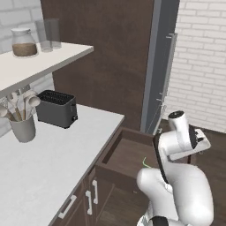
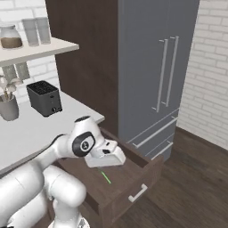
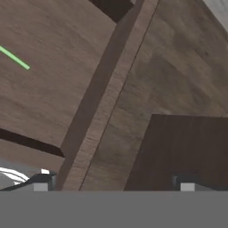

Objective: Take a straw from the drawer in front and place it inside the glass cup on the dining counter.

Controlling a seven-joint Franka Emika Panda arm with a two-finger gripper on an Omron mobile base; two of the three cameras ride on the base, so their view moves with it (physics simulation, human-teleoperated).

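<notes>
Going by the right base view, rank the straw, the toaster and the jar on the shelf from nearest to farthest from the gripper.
1. The straw, just below the open gripper in the drawer.
2. The toaster, back left on the worktop.
3. The jar, up on the shelf.

A kitchen: toaster (image 1: 56,108), utensil crock (image 1: 23,128), white worktop (image 1: 48,159), grey fridge (image 2: 156,67).

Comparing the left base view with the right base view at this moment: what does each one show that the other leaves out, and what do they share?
Left base view alone: the narrow cabinet doors with vertical handles below the worktop. Right base view alone: the drawer front with its silver bar handle, and the grey fridge's front with its long handles. Shared: the open drawer with the green straw lying inside, the arm over it, the toaster, the utensil holder, and the shelf with jar and two tall glasses.
</notes>
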